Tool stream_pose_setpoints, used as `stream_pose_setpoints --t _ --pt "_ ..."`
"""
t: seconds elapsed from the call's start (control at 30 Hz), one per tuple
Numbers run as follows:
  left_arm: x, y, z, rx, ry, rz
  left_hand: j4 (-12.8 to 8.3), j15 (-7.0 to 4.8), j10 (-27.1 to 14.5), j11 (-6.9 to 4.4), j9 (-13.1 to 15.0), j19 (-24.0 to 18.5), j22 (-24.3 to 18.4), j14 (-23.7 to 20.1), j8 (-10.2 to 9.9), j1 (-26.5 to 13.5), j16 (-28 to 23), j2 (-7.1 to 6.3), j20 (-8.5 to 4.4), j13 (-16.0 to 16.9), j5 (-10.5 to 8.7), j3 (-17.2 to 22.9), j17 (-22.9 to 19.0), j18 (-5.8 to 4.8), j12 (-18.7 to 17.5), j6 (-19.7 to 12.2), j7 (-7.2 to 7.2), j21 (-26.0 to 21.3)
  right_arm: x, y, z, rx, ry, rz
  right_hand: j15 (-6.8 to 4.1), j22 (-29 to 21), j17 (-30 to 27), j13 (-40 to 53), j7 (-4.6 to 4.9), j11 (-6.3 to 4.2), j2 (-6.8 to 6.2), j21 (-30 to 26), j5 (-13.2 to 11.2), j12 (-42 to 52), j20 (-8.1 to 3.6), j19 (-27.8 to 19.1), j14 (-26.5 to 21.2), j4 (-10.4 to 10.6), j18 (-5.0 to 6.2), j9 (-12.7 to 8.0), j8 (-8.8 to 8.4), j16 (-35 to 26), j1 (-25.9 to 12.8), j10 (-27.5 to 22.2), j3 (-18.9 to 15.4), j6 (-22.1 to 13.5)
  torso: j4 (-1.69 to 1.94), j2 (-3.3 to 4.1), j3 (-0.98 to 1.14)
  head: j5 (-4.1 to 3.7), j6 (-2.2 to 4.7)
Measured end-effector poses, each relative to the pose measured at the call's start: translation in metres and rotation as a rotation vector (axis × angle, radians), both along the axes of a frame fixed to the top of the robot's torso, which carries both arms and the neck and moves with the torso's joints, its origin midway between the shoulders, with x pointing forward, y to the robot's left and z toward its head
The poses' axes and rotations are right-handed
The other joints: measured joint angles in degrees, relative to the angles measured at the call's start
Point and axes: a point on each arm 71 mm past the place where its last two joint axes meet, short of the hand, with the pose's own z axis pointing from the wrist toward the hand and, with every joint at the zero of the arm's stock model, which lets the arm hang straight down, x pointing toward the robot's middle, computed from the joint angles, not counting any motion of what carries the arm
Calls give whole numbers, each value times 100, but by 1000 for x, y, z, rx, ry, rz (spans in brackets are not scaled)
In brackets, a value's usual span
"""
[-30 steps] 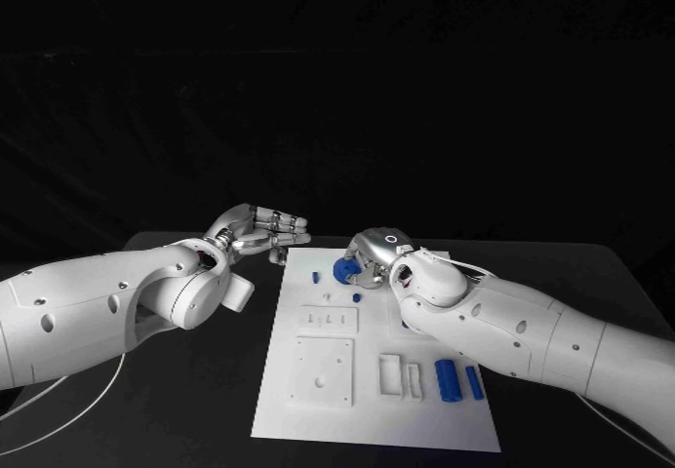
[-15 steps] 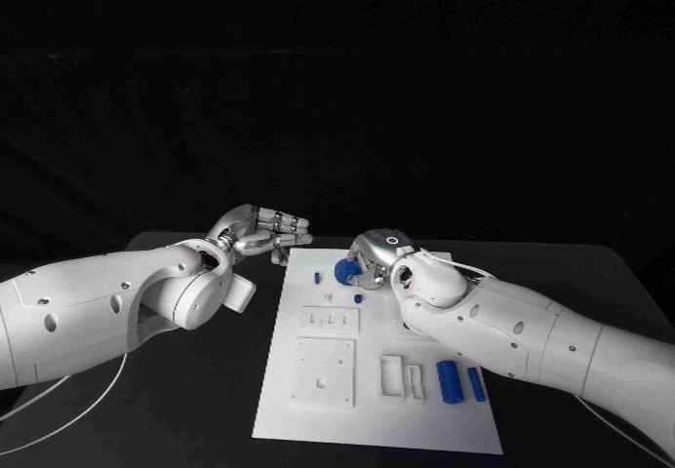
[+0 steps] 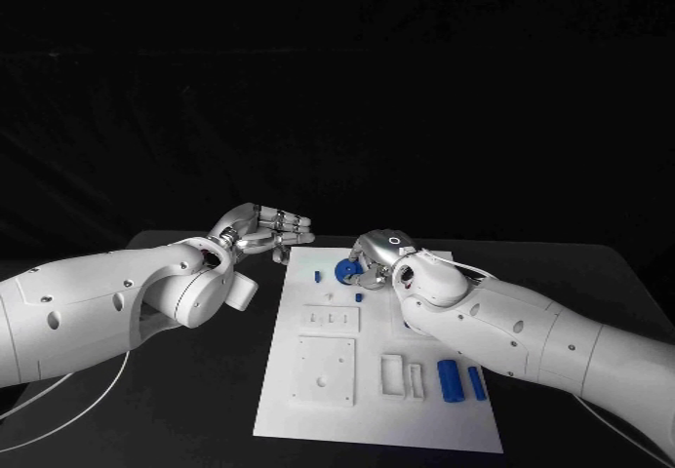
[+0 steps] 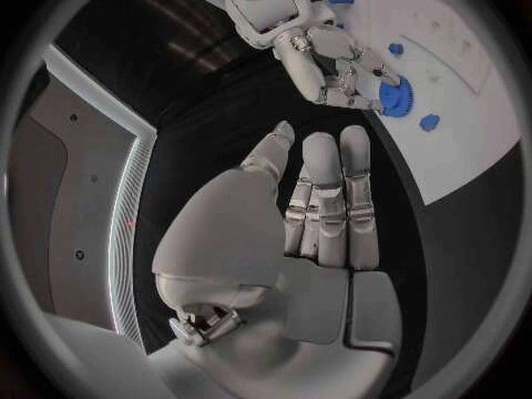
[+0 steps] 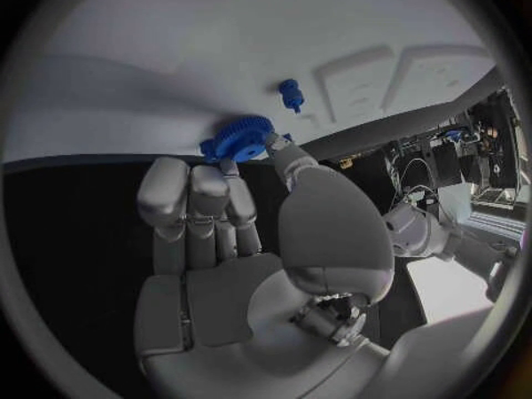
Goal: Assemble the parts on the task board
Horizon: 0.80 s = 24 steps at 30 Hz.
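Head view: black table (image 3: 169, 409) across the lower half of the frame, white board (image 3: 369, 429) lying lengthwise at lower centre. Left arm (image 3: 99, 312) entering from the left edge, right arm (image 3: 535, 336) from the right edge, both reaching toward the board's far end.

Left hand (image 3: 263, 232) raised at centre left, just off the board's far left corner, fingers curled loosely inward with nothing between them; empty. Left wrist view: same hand (image 4: 322, 204) with fingers held together and pointing toward the board (image 4: 465, 124), nothing in the palm.

Right hand (image 3: 370, 258) at frame centre, over the board's far end, pinching a blue gear (image 3: 346, 270) with its fingertips. Right wrist view: gear (image 5: 238, 138) held between thumb and fingers of the hand (image 5: 238, 213), lying against the white board (image 5: 222, 53). Left wrist view: gear (image 4: 393, 96) at upper right, under the fingers of the right hand (image 4: 332, 66).

Raised white blocks on the board: a square plate (image 3: 324, 370) at lower centre, a small slotted block (image 3: 400, 377) just behind it. Two blue cylinders (image 3: 461, 380) lying side by side at the board's right edge, lower right of centre. Small blue piece (image 3: 318, 277) near the far left of the board, left of the gear; another (image 3: 359, 297) just below the gear. Right wrist view: small blue peg (image 5: 291, 94) on the board, near the gear but apart from it.
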Motion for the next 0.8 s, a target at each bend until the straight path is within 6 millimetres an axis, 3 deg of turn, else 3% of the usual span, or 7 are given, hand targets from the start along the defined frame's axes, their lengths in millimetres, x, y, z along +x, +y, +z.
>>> stream_pose_setpoints --t 0.13,0.53,0.8 --pt "0 0 0 0 0 0 0 0 0 0 0 0 0 0 0 0 0 0 0 0 0 0 0 -1 0 0 0 0 0 0 -1 6 11 -4 0 0 0 -6 12 0 -3 0 0 0 0 0 0 265 -1 -1 0 0 -82 0 -155 -37 -3 -2 0 1 3" --pt "0 0 0 1 0 0 0 0 0 0 0 0 12 0 0 0 0 0 0 0 0 0 0 0 0 -21 21 0 2 -5 -3 15 43 -15 0 0 4 -6 12 0 -5 0 -43 0 0 0 0 280 -2 -7 0 0 -80 0 -138 -38 -5 -1 5 16 48" --pt "1 0 0 2 -1 0 0 0 0 0 0 11 18 0 0 0 12 0 -12 0 0 0 0 -1 0 -21 21 -17 2 -9 -5 14 63 -22 0 0 4 -6 12 0 -5 0 -43 0 0 0 0 280 -2 -5 0 0 -80 0 -138 -38 -7 0 5 21 24"
